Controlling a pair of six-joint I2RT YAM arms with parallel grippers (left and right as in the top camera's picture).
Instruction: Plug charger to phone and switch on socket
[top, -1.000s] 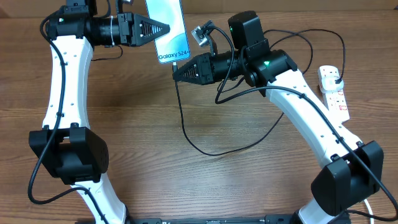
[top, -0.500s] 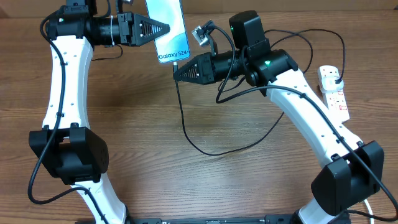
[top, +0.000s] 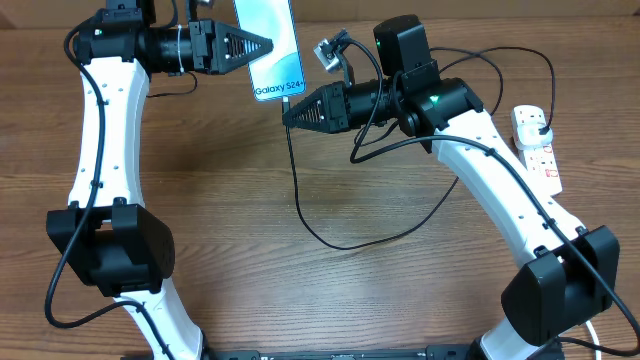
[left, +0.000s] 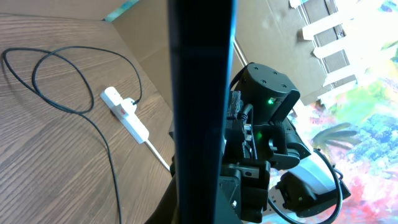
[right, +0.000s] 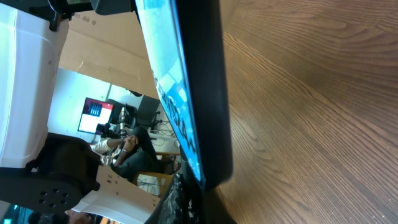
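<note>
Left gripper (top: 268, 46) is clamped on the phone (top: 280, 72), holding it above the table (top: 300, 290) with the "Galaxy S24" short edge facing the right arm, presumably to present the port. The socket (top: 540, 150) sits well apart at the table's right edge. Right gripper (top: 286, 112) pinches the charger (top: 297, 195) near its tip just beside that edge, cable hanging slack. Versus a second back it has nudged slightly right and up, while the phone and left gripper are unchanged.
</note>
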